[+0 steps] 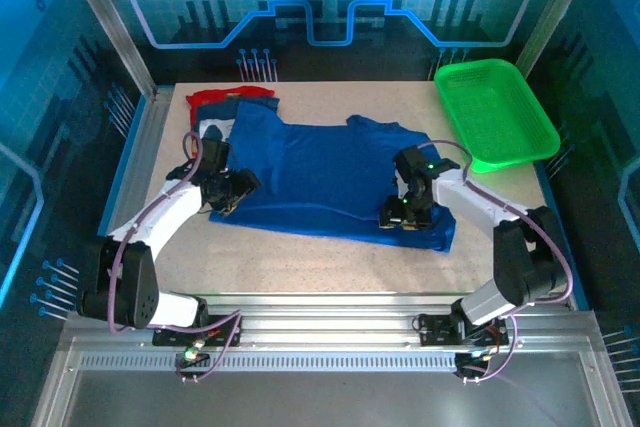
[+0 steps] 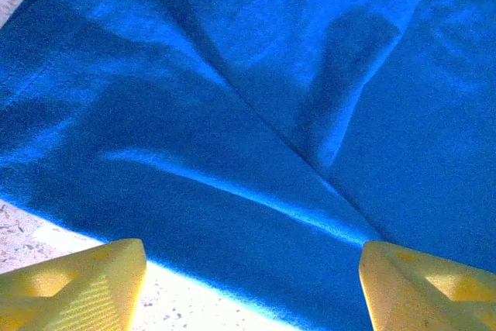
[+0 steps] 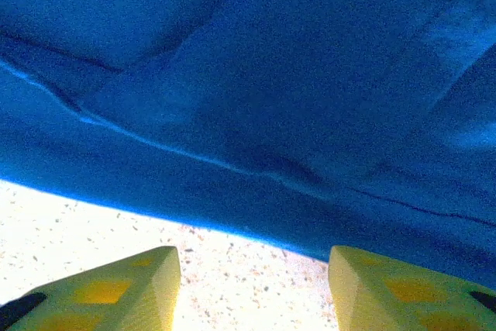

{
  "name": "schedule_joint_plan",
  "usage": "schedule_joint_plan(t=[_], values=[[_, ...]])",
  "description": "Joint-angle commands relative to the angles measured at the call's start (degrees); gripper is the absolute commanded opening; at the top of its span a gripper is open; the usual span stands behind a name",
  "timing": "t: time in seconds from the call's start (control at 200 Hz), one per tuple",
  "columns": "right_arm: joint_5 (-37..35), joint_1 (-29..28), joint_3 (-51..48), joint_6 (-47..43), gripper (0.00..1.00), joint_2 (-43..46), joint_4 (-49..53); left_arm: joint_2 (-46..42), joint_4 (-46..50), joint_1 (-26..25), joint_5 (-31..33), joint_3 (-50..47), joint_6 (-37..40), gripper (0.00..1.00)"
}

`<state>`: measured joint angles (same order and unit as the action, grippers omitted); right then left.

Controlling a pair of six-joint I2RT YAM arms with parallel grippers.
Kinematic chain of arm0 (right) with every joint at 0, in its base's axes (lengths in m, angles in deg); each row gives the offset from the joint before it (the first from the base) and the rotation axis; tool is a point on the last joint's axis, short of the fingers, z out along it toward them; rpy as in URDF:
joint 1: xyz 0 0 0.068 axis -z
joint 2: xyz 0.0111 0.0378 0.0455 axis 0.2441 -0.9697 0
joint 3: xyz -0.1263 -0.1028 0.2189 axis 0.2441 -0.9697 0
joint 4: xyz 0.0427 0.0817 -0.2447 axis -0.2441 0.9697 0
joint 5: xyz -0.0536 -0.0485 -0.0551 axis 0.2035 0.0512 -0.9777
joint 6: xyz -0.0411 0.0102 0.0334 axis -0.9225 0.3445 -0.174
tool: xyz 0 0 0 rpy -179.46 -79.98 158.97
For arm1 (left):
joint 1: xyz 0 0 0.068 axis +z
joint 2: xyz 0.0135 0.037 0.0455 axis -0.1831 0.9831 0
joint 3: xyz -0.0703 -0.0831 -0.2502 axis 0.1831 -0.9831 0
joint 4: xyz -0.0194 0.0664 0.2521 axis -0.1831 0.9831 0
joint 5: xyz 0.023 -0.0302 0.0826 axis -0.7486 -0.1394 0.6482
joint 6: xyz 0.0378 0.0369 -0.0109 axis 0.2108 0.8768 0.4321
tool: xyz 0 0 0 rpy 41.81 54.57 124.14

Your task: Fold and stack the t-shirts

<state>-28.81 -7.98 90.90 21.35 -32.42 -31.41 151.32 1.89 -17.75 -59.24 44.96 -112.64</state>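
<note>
Seeing left gripper (image 2: 252, 273) jaws wide apart, yellow fingers (image 2: 85, 284) flanking the near hem of the blue tee (image 2: 256, 114), with speckled table (image 2: 178, 304) showing below the hem. Seeing right gripper (image 3: 252, 281) jaws apart too, with bare table between the fingers and the hem just ahead. From above, logging both grippers low at the tee's near edge, one toward each end. Noting the blue tee lying spread and creased mid-table. Noting red tee (image 1: 230, 97) and navy-and-white tee (image 1: 212, 130) at the far-left corner, touching the blue one's edge. Logging green basket (image 1: 495, 112) at far right, apart from the tees.
</note>
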Motion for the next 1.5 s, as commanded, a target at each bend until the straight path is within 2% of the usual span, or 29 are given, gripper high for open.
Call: schedule_joint_plan(t=[0.0,0.195,0.485,0.915,0.97,1.136,1.226,1.496], values=[[0.18,-1.32,0.14,-0.5,0.52,-2.86,-2.78,2.58,-0.98,-0.09,1.77,0.9,-0.57,0.72],[-2.76,-2.75,3.08,-1.68,0.49,-7.92,-1.91,6.29,-3.43,-0.09,1.79,3.36,-0.29,0.71],[-12.06,-3.43,7.08,-1.24,0.42,-10.9,2.16,4.52,-5.23,-0.18,0.94,2.65,0.81,0.72],[-10.96,-4.08,8.89,-3.47,0.37,-14.21,3.39,1.24,-4.88,-0.13,0.65,-1.03,2.0,0.73],[-10.84,-4.08,9.01,-3.59,0.33,-14.74,3.49,1.27,-4.88,-0.09,0.74,-1.11,2.04,0.73],[-10.81,-4.08,10.91,-3.6,0.08,-16.17,3.72,1.44,-5.22,-0.09,0.91,-1.14,2.7,0.73],[-11.25,-4.06,12.55,-4.1,0.0,-16.87,4.1,1.47,-5.31,0.08,0.92,-1.34,2.88,0.73],[-12.57,-4.08,20.12,-7.61,0.0,-20.04,5.48,1.71,-5.59,0.35,0.74,-2.22,3.48,0.73]])
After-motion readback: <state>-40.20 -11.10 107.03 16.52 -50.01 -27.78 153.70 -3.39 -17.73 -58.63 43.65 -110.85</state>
